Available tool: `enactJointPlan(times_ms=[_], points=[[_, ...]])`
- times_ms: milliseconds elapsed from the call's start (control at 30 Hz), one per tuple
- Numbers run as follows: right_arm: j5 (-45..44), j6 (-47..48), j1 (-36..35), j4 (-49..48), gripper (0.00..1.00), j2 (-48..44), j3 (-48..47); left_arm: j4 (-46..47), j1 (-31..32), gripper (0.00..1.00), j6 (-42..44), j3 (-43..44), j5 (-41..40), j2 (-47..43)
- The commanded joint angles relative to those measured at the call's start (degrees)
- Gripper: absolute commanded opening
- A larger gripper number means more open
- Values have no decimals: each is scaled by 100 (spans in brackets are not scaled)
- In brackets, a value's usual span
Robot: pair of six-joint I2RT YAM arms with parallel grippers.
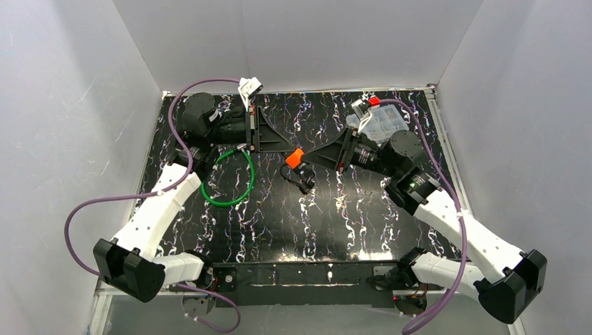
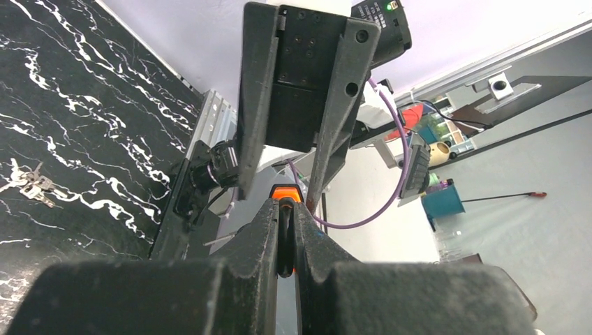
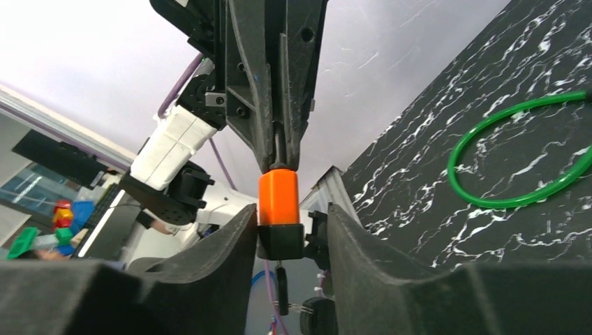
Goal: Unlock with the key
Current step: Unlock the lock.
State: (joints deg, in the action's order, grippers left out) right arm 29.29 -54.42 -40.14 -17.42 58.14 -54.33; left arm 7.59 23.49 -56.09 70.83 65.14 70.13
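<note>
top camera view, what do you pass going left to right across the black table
green ring → orange padlock → clear plastic box

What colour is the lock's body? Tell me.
The lock is orange, with a black base; the right wrist view shows it best.

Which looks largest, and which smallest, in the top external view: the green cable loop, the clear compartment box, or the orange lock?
1. Green cable loop and clear compartment box: similar spread; the right arm hides part of the box, so I leave them unranked.
2. Orange lock: clearly the smallest.
</note>
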Motion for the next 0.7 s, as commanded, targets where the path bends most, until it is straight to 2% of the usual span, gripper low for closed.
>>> enactJointPlan(times_ms=[0, 67, 167, 200, 233, 267, 333, 433, 633, 667], points=[[329, -87, 24, -487, 40, 39, -299, 90, 8, 0, 45, 150, 64, -284], [408, -106, 24, -492, 30, 44, -314, 71, 11, 0, 57, 122, 46, -267], [494, -128, 29, -450, 6, 25, -350, -23, 10, 0, 178, 174, 68, -194], [501, -156, 32, -422, 1, 23, -359, -85, 13, 0, 239, 225, 98, -153], [520, -191, 34, -372, 1, 28, -381, -170, 10, 2, 294, 282, 138, -108], [564, -218, 40, -324, 1, 45, -417, -210, 7, 10, 332, 328, 206, -76], [656, -213, 47, -106, 1, 124, -565, -243, -2, 34, 372, 414, 321, -35], [855, -152, 61, 179, 1, 222, -835, -168, -6, 57, 338, 480, 435, -66], [1050, 316, 59, 933, 1, 188, -1302, -90, -10, 71, 293, 474, 788, -161], [1069, 484, 59, 1142, 1, 196, -1391, -14, -10, 77, 253, 449, 868, -168]])
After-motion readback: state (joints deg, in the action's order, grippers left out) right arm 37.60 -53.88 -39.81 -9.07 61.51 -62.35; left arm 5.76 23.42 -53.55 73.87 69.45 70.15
